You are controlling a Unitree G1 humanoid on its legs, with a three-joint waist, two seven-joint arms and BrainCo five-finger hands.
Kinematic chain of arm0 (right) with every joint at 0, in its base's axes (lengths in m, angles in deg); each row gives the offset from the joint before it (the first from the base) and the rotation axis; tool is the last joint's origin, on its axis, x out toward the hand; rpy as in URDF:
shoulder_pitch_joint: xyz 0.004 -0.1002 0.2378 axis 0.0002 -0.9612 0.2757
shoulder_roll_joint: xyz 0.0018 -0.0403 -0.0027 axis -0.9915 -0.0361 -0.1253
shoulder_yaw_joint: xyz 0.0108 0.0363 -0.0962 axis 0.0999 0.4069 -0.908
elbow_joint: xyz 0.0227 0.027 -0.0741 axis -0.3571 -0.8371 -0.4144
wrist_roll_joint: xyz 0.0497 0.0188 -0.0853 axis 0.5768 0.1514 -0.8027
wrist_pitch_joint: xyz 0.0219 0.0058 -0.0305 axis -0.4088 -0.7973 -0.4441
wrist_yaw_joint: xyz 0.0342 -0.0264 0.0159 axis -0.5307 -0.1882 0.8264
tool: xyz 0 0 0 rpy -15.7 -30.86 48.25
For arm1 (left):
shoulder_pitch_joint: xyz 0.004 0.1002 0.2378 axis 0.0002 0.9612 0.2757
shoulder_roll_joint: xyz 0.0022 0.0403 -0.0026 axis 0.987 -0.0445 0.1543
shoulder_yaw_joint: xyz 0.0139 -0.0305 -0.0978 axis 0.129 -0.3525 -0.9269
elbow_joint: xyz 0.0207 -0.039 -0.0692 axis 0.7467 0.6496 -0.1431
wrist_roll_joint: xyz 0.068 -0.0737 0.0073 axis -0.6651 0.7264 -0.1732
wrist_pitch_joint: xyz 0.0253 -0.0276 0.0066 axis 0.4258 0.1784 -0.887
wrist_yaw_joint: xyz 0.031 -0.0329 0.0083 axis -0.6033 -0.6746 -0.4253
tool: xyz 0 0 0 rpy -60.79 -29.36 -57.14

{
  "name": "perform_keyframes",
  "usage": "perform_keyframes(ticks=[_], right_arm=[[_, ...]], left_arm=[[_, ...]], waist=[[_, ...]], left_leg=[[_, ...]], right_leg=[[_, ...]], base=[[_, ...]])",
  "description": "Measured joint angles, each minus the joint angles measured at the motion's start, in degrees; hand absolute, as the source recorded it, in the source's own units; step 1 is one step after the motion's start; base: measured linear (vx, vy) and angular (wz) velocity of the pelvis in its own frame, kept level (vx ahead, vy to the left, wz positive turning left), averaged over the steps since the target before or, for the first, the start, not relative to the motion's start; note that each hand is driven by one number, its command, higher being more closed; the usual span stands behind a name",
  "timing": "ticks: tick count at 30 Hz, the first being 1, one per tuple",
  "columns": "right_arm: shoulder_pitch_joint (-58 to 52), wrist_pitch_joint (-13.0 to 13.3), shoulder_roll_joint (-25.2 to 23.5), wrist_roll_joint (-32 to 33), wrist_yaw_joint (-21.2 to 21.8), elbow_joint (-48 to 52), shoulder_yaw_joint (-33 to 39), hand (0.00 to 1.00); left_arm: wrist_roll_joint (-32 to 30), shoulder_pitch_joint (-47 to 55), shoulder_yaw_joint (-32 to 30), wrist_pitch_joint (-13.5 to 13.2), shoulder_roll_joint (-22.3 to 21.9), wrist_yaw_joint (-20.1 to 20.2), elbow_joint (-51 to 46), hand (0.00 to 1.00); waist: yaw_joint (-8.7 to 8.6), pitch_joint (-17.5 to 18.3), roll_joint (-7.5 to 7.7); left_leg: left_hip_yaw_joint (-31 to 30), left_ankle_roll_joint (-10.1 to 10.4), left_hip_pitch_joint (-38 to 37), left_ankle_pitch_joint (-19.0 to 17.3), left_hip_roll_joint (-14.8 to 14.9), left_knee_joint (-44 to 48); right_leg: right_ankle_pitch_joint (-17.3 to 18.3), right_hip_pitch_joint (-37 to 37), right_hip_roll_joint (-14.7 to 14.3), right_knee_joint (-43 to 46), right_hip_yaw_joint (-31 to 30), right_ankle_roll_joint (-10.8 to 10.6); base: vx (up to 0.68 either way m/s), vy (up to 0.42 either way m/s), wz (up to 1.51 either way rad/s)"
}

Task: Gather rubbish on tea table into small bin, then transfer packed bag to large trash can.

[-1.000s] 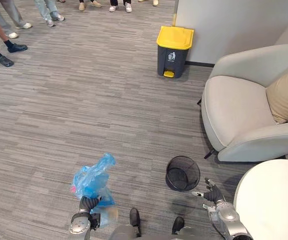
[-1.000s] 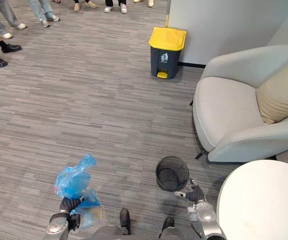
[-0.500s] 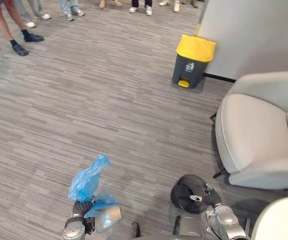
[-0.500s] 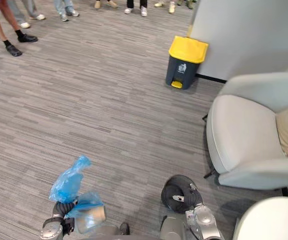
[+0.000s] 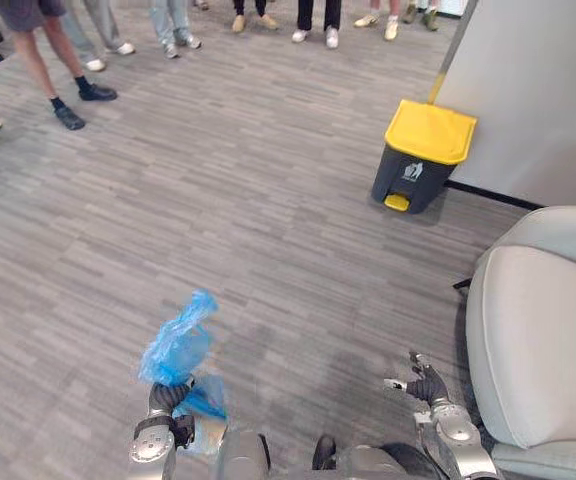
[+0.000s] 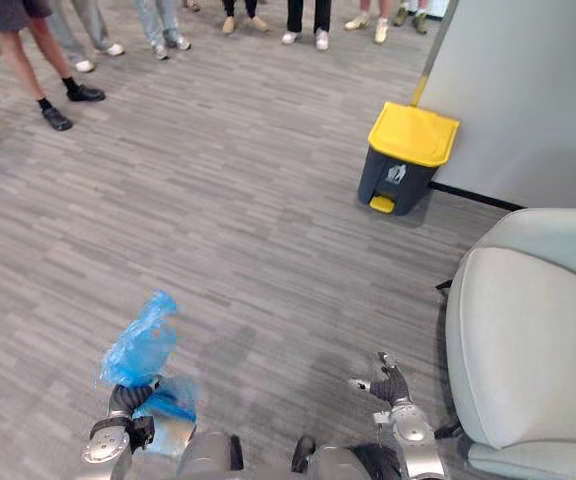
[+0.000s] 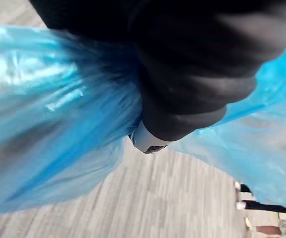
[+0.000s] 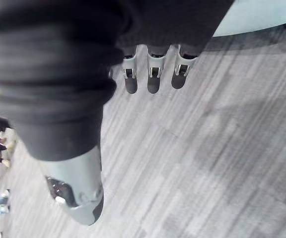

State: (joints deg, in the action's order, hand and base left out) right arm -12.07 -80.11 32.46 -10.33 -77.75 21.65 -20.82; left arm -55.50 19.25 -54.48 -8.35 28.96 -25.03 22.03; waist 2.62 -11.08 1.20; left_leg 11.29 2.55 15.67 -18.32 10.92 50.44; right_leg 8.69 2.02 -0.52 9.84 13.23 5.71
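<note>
On the left, the left hand [image 5: 168, 398] clamps the neck of a crumpled blue bag [image 5: 178, 345], held above the floor [image 5: 268, 230]; its contents cannot be made out. The right hand [image 5: 426, 385] hangs empty, fingers loose. Farther right, the yellow-lidded trash can [image 5: 423, 157] stands well apart.

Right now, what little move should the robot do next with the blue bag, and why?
Probably a step ahead and slightly to its right, toward the yellow-lidded trash can. The left robot hand is shut on the blue bag, and the can stands closed, far off across the carpet, well out of reach. The right robot hand is open and empty.
</note>
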Motion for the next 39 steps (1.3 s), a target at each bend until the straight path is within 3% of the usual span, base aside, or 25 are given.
perform_keyframes(ticks=[3,4,5,6,7,8,10,12,13,14,16,19,20,21,22,24,26,28,30,31,34,35,37,38,39], right_arm=[[0.2,-0.4,-0.9,0.0,-0.7,-0.1,2.3,0.00],[-0.3,-0.4,-0.4,0.0,-1.3,-1.2,3.4,0.00],[-0.5,-0.4,0.2,0.0,-1.4,-1.5,3.4,0.00],[0.1,-0.6,0.2,0.0,-1.6,-3.2,3.4,0.00],[-0.2,-0.9,-1.0,0.0,-1.5,-3.7,3.2,0.00],[-0.2,-0.9,-1.0,0.0,-1.5,-3.8,3.2,0.00],[0.5,-1.0,-1.0,0.0,-1.5,-4.0,3.3,0.00],[2.1,-0.9,-1.1,-0.2,-1.5,-5.8,2.8,0.00],[2.1,-1.0,-1.1,-0.2,-1.5,-6.5,2.8,0.00],[2.4,-1.1,-1.1,-0.4,-1.5,-7.8,2.8,0.00],[3.0,-1.3,-0.8,-0.8,-1.5,-8.8,2.8,0.00],[4.4,-1.4,0.4,-1.1,-1.5,-10.4,2.2,0.00],[4.4,-1.4,1.1,-1.1,-1.5,-10.6,1.6,0.00],[4.2,-1.5,1.1,-1.2,-1.6,-10.6,1.6,0.00],[4.3,-1.5,2.3,-1.1,-1.8,-11.7,1.7,0.00],[5.0,-1.6,3.1,-1.1,-2.0,-11.8,1.8,0.00],[5.0,-1.7,3.1,-1.1,-2.1,-11.8,2.5,0.00],[3.9,-1.9,2.9,-1.0,-2.2,-11.6,2.3,0.00],[3.0,-1.9,2.3,-0.4,-2.4,-10.6,2.5,0.00],[2.7,-1.9,1.9,-0.3,-2.4,-9.9,3.1,0.00],[3.7,-1.9,1.5,0.0,-2.4,-10.1,3.8,0.00],[3.8,-2.1,1.2,0.0,-2.5,-10.1,4.8,0.00],[3.7,-2.4,0.8,0.0,-3.0,-10.4,5.9,0.00],[3.7,-2.5,1.0,0.0,-3.6,-10.7,5.9,0.00],[3.7,-2.4,0.6,-0.1,-3.7,-11.2,5.7,0.00]], left_arm=[[-0.1,-0.5,0.0,0.0,-0.8,0.0,-0.1,1.00],[-0.1,-0.4,0.2,0.0,-1.7,0.0,0.1,1.00],[-0.1,-0.1,0.3,0.0,-2.1,0.0,0.4,1.00],[0.0,0.0,0.1,0.0,-2.1,0.0,1.8,1.00],[0.0,-0.1,0.2,0.2,-1.2,-0.1,3.1,1.00],[0.0,-0.3,0.2,0.2,-1.3,0.0,3.1,1.00],[0.0,-0.5,0.3,0.3,-1.5,0.0,3.4,1.00],[0.0,0.2,0.3,0.4,-0.8,-0.1,4.1,1.00],[0.0,0.0,0.4,0.4,-0.3,-0.1,4.1,1.00],[0.1,0.1,0.3,0.5,0.5,-0.2,4.2,1.00],[0.1,0.1,0.3,0.6,1.4,-0.2,4.3,1.00],[0.2,-0.2,0.2,0.8,2.5,-0.3,5.2,1.00],[0.2,-0.8,0.3,1.1,2.8,-0.3,5.9,1.00],[0.2,-1.1,0.2,1.1,3.3,-0.3,6.4,1.00],[0.2,-1.8,0.2,1.3,2.5,-0.2,7.6,1.00],[0.2,-2.5,0.0,1.2,2.3,-0.2,7.6,1.00],[0.2,-3.3,0.1,1.2,1.6,-0.2,7.6,1.00],[0.2,-2.6,0.1,1.2,0.2,-0.1,7.4,1.00],[0.2,-2.0,0.2,1.2,-0.6,-0.1,7.3,1.00],[0.2,-2.0,0.3,1.2,-0.7,-0.1,7.2,1.00],[0.2,-2.4,0.1,1.2,-0.7,-0.1,6.4,1.00],[0.2,-2.5,0.1,1.2,-0.8,-0.1,6.3,1.00],[0.2,-2.5,0.0,1.2,-1.1,-0.1,6.3,1.00],[0.2,-2.5,0.0,1.2,-1.2,-0.1,6.4,1.00],[0.2,-2.3,-0.4,1.2,-0.9,-0.2,6.6,1.00]], waist=[[0.89,-0.3,-0.10],[1.30,0.2,-1.39],[1.35,0.8,-2.72],[1.47,1.1,-2.75],[1.08,2.5,-0.06],[1.26,2.9,1.04],[1.35,2.8,1.26],[1.03,2.2,0.44],[0.57,2.3,0.55],[-0.34,1.7,-0.45],[-0.65,1.5,-0.17],[-2.05,1.1,-0.71],[-2.09,1.0,-0.58],[-2.07,1.2,0.58],[-2.17,0.9,-0.58],[-2.24,0.7,-1.65],[-2.70,0.3,-2.28],[-3.15,-0.6,-2.97],[-2.20,-0.8,-2.55],[-1.53,-0.9,-1.96],[-0.55,-1.2,-1.42],[-0.04,-1.4,-1.47],[-0.10,-1.4,-1.47],[0.07,-1.3,-1.60],[0.78,-1.2,-0.99]], left_leg=[[-2.2,0.9,4.0,0.6,-0.7,-12.1],[-6.1,3.0,2.7,5.1,-1.4,-23.9],[-7.7,3.8,2.5,8.6,-0.6,-26.9],[-7.0,2.1,1.9,12.2,-0.7,-25.7],[-3.4,1.3,0.7,10.4,-3.3,-26.8],[-2.2,0.5,0.1,9.7,-4.1,-26.9],[1.7,-1.1,-2.6,7.6,-5.1,-27.5],[6.3,-2.4,-9.2,6.4,-6.0,-31.1],[7.1,-2.8,-11.3,6.1,-6.1,-32.5],[7.5,-2.8,-13.4,6.1,-6.2,-34.2],[8.5,-2.8,-16.0,6.1,-6.0,-36.5],[9.5,-1.9,-19.7,6.6,-5.5,-40.2],[9.6,-1.0,-21.2,6.7,-5.4,-41.1],[9.1,0.3,-22.4,6.5,-6.3,-41.3],[8.2,1.6,-23.8,5.8,-5.2,-41.5],[7.5,2.9,-23.2,6.3,-4.0,-40.3],[6.2,3.3,-19.9,6.1,-1.7,-31.7],[3.0,6.4,-13.1,7.3,4.0,-9.0],[3.2,5.1,-8.5,5.8,6.0,1.2],[3.4,4.1,-5.1,5.2,5.8,1.5],[3.8,2.9,-0.3,4.6,3.1,-10.4],[3.5,3.0,-0.1,5.1,1.2,-20.1],[2.7,2.9,-0.6,9.5,-1.7,-34.3],[1.9,3.0,-1.7,16.7,-3.0,-40.1],[2.4,-0.4,-3.4,20.7,-4.5,-41.4]], right_leg=[[2.0,2.2,1.8,0.0,-3.7,-3.3],[3.8,2.9,1.9,0.2,-6.1,-6.2],[4.7,2.9,1.2,0.8,-7.2,-7.1],[6.1,3.0,1.6,2.3,-9.1,-8.4],[6.9,1.7,5.4,3.5,-10.9,-9.7],[7.2,1.1,6.5,4.7,-11.8,-10.3],[7.1,-1.8,8.8,11.5,-13.7,-11.1],[4.4,-7.7,11.2,26.4,-13.5,-15.9],[4.3,-10.2,11.9,31.6,-11.9,-16.0],[5.2,-13.0,12.5,36.0,-8.1,-14.5],[6.4,-16.1,12.7,37.0,-3.2,-12.2],[6.7,-20.1,12.1,26.6,6.2,-9.5],[3.4,-20.3,10.9,18.6,7.7,-7.8],[-4.7,-19.9,9.8,13.2,7.0,-4.7],[-4.9,-19.2,8.7,14.4,7.1,-2.6],[-2.1,-19.3,7.8,14.6,7.4,-2.7],[-0.1,-17.8,6.8,13.7,7.8,-2.5],[0.9,-9.8,3.7,9.5,8.0,-1.7],[2.5,-5.6,2.6,7.9,6.2,-0.6],[2.9,-4.4,2.5,6.8,5.1,-0.7],[2.6,-2.8,2.7,4.3,2.3,-1.5],[2.3,-1.5,3.0,3.0,1.0,-2.8],[3.1,1.1,4.2,1.5,0.1,-5.0],[3.9,2.6,4.9,0.8,-0.9,-6.8],[4.4,4.0,5.6,-0.4,-1.9,-8.3]], base=[[0.28,0.212,-0.71],[0.29,0.325,-0.74],[0.38,0.434,-0.95],[0.35,0.375,-0.82],[0.38,0.350,-0.77],[0.35,0.302,-0.76],[0.26,0.251,-0.79],[0.28,0.243,-0.84],[0.30,0.182,-0.45],[0.26,0.107,-0.20],[0.27,0.020,-0.21],[0.31,-0.083,-0.10],[0.26,-0.108,0.00],[0.44,-0.157,-0.04],[0.38,-0.138,-0.08],[0.39,-0.220,-0.11],[0.32,-0.224,0.03],[0.32,-0.157,-0.11],[0.32,-0.054,-0.54],[0.31,-0.032,-0.54],[0.26,0.046,-0.54],[0.33,0.160,-0.52],[0.42,0.238,-0.34],[0.51,0.311,-0.37],[0.51,0.303,-0.32]])
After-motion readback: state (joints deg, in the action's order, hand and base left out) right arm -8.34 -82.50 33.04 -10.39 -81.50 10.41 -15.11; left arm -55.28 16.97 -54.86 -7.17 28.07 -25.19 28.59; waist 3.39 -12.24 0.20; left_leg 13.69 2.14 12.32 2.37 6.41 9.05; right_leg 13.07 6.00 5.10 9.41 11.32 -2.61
